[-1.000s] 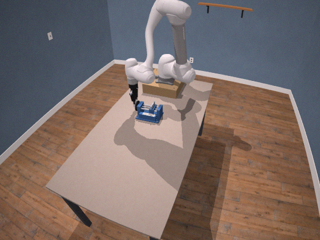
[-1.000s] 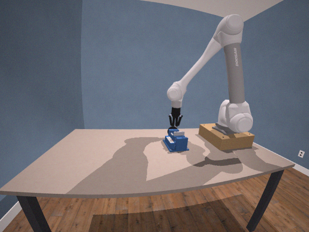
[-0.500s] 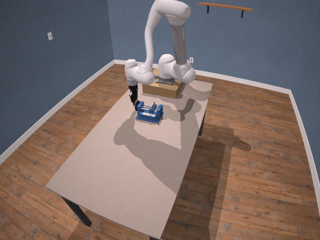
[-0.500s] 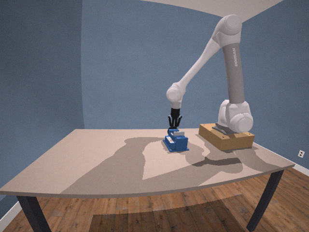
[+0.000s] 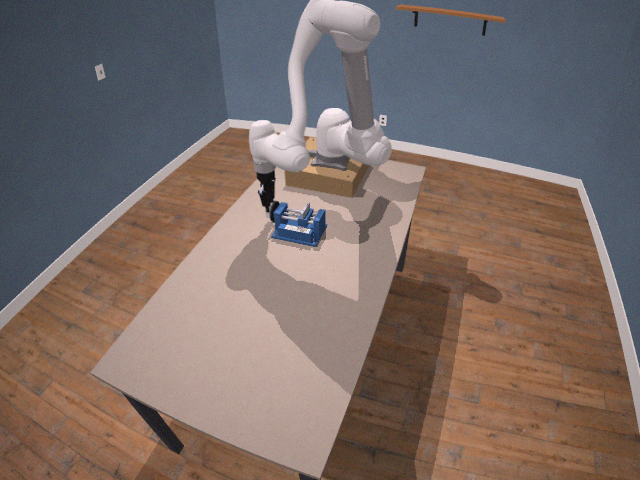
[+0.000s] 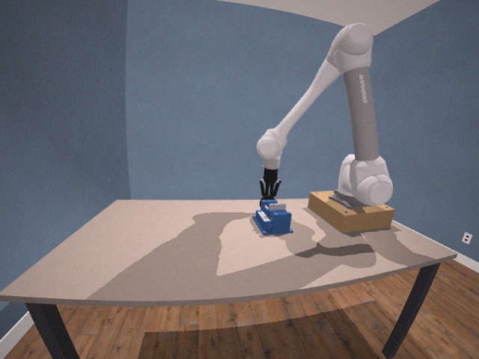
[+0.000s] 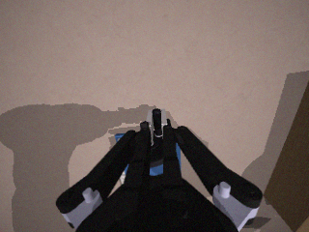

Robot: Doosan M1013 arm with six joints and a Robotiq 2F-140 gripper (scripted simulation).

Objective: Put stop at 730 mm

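A small blue stop fixture point(image 5: 296, 223) with grey rails and a white scale strip sits on the table near the robot base; it also shows in the exterior view point(image 6: 272, 219). My black gripper point(image 5: 270, 207) comes down at the fixture's left end, seen from the other side point(image 6: 269, 194). In the wrist view the fingers are shut on the handwheel's black handle point(image 7: 156, 118), which stands up between the fingertips, with the blue body partly hidden below. I cannot read the scale.
The arm's wooden mounting block point(image 5: 327, 173) stands just behind the fixture, also shown in the exterior view point(image 6: 349, 212). The table's left edge is close to the gripper. A shelf point(image 5: 449, 12) hangs on the far wall.
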